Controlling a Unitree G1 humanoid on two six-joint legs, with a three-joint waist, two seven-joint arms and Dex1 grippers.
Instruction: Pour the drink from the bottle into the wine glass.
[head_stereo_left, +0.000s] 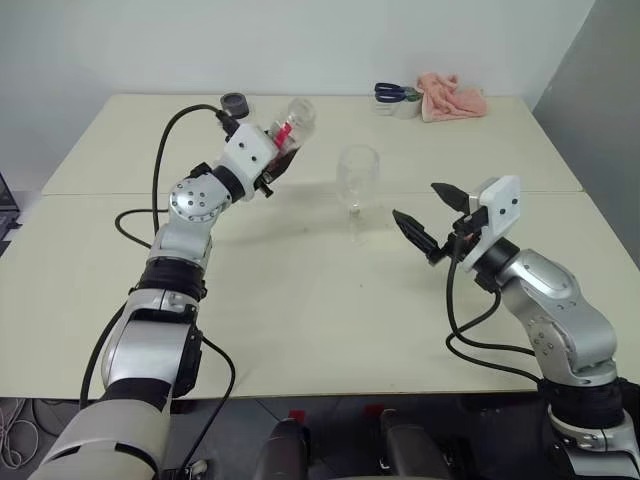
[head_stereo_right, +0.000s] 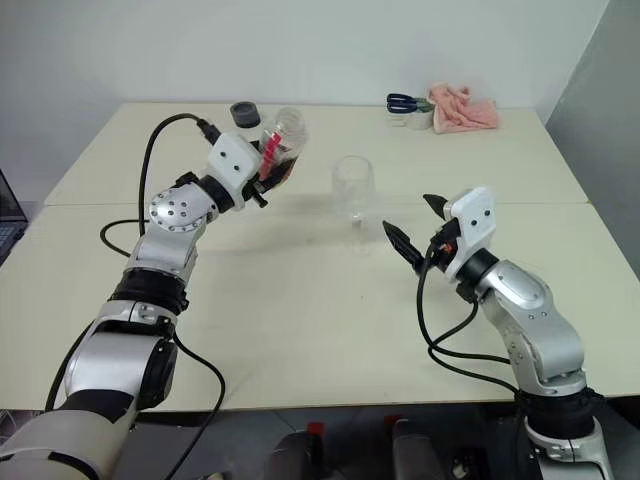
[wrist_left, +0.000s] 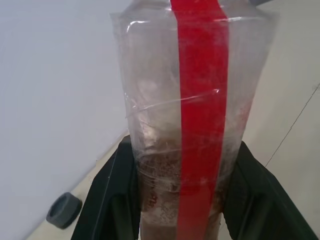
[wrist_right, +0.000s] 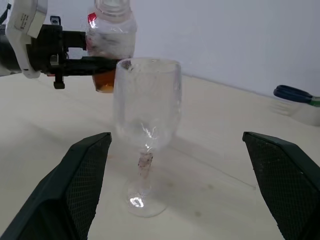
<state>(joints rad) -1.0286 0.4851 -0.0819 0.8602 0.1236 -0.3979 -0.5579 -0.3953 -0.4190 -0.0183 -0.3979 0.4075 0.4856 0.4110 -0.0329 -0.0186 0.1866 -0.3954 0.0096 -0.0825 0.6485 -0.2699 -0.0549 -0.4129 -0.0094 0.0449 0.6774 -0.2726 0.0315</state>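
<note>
**Bottle held aloft left of the glass; right claw spread**

We list the following on the pale table (head_stereo_left: 300, 300).

Item: bottle (head_stereo_left: 290, 128). Clear plastic with a red label strip, pinched at its lower body by the left gripper (head_stereo_left: 283, 158), lifted off the table and tilted, its open mouth toward the far right. We see no cap on it. It sits up and to the left of the glass, apart from it.

Item: drink (wrist_right: 104, 80). Amber-brown, pooled in the lower part of the bottle between the left fingers (wrist_left: 112, 200).

Item: glass (head_stereo_left: 357, 190). Clear, stemmed, upright near the table's middle. We see no liquid in its bowl.

Item: right gripper (head_stereo_left: 428, 214). Fingers spread wide, holding nothing, just to the right of the glass and slightly nearer, pointing at it. In the right wrist view the glass stands between the two fingers but beyond their tips, untouched.

Item: dark round cap (head_stereo_left: 234, 102), on the far left of the table.

Item: pink cloth (head_stereo_left: 452, 97) and blue-handled scissors (head_stereo_left: 397, 92), far right, side by side.
</note>
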